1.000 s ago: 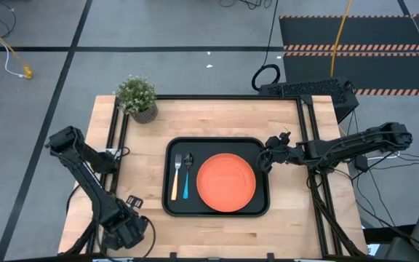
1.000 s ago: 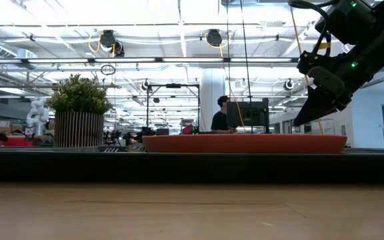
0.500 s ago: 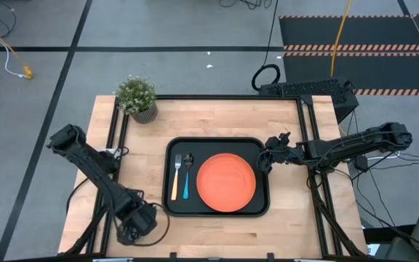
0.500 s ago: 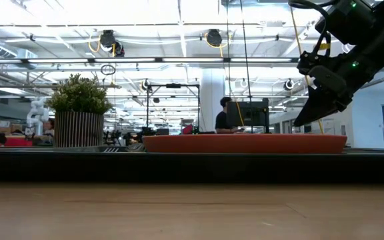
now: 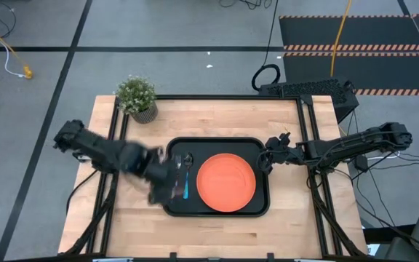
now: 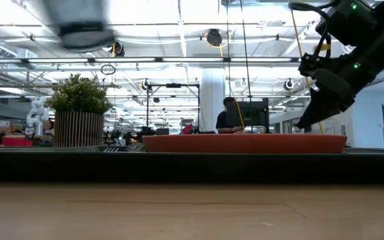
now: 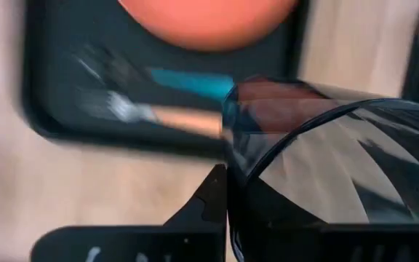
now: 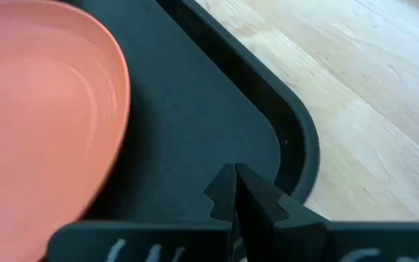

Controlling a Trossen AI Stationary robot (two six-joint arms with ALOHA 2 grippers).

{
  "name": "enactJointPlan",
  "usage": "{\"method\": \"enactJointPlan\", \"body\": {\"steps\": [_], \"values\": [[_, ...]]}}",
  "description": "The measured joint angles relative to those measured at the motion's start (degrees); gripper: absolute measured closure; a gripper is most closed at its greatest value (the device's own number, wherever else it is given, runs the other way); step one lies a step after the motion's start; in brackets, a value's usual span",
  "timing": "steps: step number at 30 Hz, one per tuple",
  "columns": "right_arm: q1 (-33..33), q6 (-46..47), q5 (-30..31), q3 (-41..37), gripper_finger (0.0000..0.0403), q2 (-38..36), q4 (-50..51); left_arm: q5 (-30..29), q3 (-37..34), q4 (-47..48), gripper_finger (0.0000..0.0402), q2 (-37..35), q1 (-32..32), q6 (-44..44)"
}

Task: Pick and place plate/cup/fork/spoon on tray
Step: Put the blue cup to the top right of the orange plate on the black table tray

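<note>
My left gripper [image 5: 164, 182], blurred, hovers over the left part of the black tray [image 5: 262, 207], shut on the dark translucent cup [image 7: 318, 167]. Beneath it on the tray lie the orange-handled fork [image 7: 173, 120] and the blue-handled spoon [image 5: 188, 175], side by side. The orange plate [image 5: 226, 182] lies flat on the tray's right part. My right gripper [image 5: 266, 160] hangs shut and holding nothing over the tray's right rim, beside the plate. My left gripper has the cup by its wall [image 7: 230, 156], right next to the one finger [image 7: 206, 207] that shows outside it. The other finger shows through the cup's translucent wall. The cup is lifted clear, above the fork and spoon.
A grey pot with a green plant [image 5: 138, 98] stands at the table's far left corner. Bare wood lies left of, right of and in front of the tray. A person sits at a screen in the room far behind [image 6: 227, 115].
My left gripper has swung fast from the table's near left corner, up and toward the right and far side, to a place over the tray's left part.
</note>
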State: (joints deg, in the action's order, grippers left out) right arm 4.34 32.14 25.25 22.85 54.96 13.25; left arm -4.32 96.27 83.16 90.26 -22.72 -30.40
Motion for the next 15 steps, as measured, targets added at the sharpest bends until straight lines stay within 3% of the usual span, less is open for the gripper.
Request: {"method": "enactJointPlan", "body": {"steps": [4, 9, 15], "values": [[0.00, 0.12, 0.04, -0.02, 0.0403, -0.17, 4.14, -1.49, 5.40, -0.99, 0.0394, 0.36, 10.56, 4.98], [-0.71, 1.58, 0.27, -0.04, 0.0403, -3.49, 5.89, -0.62, 6.18, -7.02, 0.0394, 1.91, 21.22, 17.02], [-1.27, 0.23, 0.27, 1.40, 0.0403, -11.78, 6.10, 0.79, 12.67, -11.03, 0.0394, 11.40, 27.71, 32.25]]}}
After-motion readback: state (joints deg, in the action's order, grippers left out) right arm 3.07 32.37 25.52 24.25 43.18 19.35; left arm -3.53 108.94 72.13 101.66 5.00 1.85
